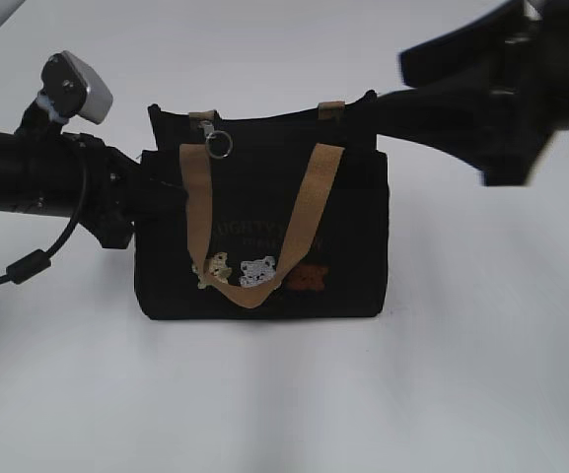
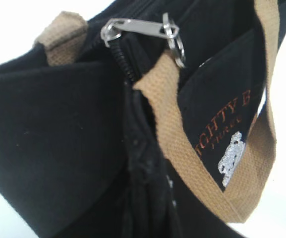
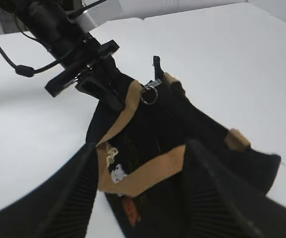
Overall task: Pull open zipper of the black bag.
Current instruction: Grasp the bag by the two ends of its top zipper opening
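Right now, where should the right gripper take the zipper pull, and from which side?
Grip the silver ring, not the flat metal tab it hangs from. It dangles free over the bag's front top edge, beside the tan handle, so its loop likely gives the fingers something to pinch. Come from the front and slightly above. The left gripper is already clamping that end of the bag.

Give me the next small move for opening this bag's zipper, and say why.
Probably bring the right gripper down to the ring. The left gripper pinches the bag at its end, the ring hangs free near that end, and the right gripper's jaws stand open above.
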{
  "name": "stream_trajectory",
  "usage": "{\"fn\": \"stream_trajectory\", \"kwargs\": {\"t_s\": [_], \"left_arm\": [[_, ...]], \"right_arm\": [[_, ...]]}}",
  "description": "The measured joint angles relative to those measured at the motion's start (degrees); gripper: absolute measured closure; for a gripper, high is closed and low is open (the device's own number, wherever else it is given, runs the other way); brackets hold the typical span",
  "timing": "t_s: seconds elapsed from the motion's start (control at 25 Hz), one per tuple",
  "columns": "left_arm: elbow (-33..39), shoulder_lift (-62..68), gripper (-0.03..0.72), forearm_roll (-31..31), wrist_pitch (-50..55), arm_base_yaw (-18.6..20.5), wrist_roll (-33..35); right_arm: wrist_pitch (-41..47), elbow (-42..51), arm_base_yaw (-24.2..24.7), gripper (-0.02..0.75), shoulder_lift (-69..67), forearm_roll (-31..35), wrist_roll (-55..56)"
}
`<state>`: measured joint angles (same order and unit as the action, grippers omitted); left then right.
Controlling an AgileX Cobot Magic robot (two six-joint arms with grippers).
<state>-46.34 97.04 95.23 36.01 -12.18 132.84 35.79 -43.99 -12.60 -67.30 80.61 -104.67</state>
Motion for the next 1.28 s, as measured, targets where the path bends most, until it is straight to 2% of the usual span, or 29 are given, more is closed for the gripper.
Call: {"fn": "stream_trajectory", "kwargs": {"t_s": [0.2,0.36,0.56,0.64,0.72,0.8,0.88,1.12,1.28], "left_arm": [[0.0,0.0,0.625,-0.1,0.0,-0.1,0.0],[0.0,0.0,0.625,-0.1,0.1,-0.1,-0.2],[0.0,0.0,0.625,-0.1,0.1,-0.1,-0.2],[0.0,0.0,0.625,-0.1,0.0,-0.1,-0.2],[0.0,0.0,0.625,-0.2,-0.1,-0.1,-0.2],[0.0,0.0,0.625,-0.2,-0.2,-0.1,-0.2],[0.0,0.0,0.625,-0.2,-0.3,-0.1,-0.2],[-0.3,0.0,0.625,0.1,0.1,-0.1,-0.2],[-0.7,-0.1,0.625,0.6,0.8,-0.3,-0.2]], "right_arm": [[-8.0,-13.9,-8.6,0.309,-20.7,-1.3,-3.2],[-9.3,-21.1,-12.3,0.309,-31.0,-4.2,-3.5],[-11.7,-26.1,-15.8,0.317,-37.2,-5.6,-3.6],[-13.7,-26.9,-17.3,0.355,-38.8,-5.6,-3.7],[-17.2,-27.2,-18.5,0.449,-39.7,-5.6,-3.7],[-19.4,-27.3,-19.0,0.615,-39.9,-5.6,-3.6],[-19.6,-27.3,-19.0,0.7,-39.5,-5.6,-1.9],[-18.0,-27.1,-16.8,0.702,-36.9,-6.7,6.8],[-10.4,-26.9,-11.4,0.703,-35.1,-7.3,12.8]]}}
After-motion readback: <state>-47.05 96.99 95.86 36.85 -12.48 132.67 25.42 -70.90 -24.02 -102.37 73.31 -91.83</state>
